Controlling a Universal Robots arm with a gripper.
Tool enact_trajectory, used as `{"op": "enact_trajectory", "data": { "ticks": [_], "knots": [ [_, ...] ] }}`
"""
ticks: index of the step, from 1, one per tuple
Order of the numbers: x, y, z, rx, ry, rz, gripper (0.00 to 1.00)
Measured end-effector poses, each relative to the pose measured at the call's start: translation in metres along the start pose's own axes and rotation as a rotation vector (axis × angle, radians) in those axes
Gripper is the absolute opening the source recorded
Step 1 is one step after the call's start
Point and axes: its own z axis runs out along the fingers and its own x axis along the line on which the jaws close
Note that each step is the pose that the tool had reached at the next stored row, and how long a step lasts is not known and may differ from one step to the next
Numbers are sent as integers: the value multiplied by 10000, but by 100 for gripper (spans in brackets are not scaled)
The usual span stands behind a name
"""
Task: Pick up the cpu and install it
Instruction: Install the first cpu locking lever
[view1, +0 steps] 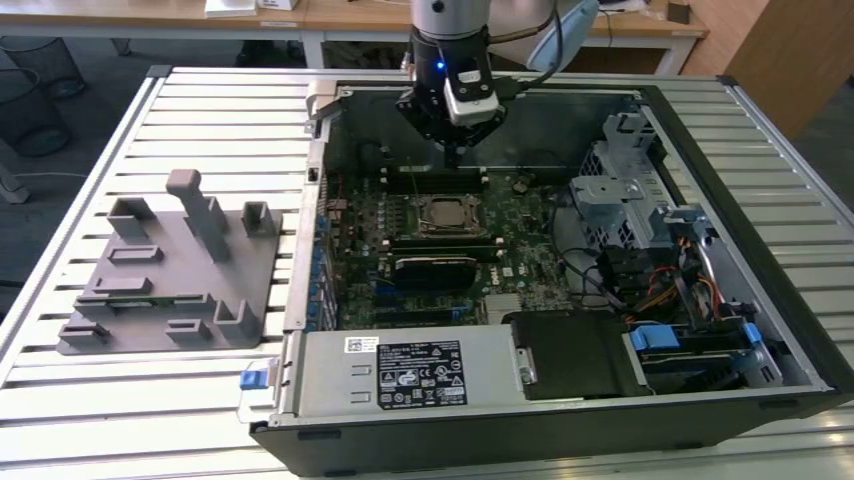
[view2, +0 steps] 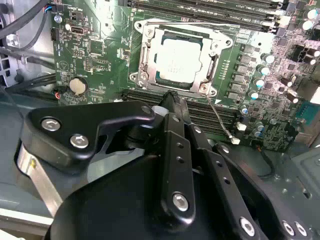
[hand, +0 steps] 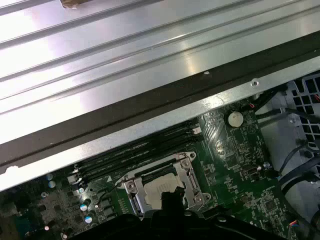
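The cpu lies flat in the motherboard socket, silver top up, inside the socket's metal frame. It shows in both wrist views, cpu and cpu. A thin wire lever sticks out beside the socket. My gripper hangs above the board just behind the socket, over the memory slots. Its black fingers meet at a point, shut with nothing between them, gripper, gripper. It is not touching the cpu.
The open computer case lies on a slatted metal table. A grey moulded fixture stands to the exterior view's left. The power supply, drive cage and cables crowd the case's front and right.
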Motion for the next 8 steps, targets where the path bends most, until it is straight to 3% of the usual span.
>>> {"op": "enact_trajectory", "data": {
  "ticks": [8],
  "knots": [
    [0, 0, 0, 17, -2, 150, 11]
  ]
}}
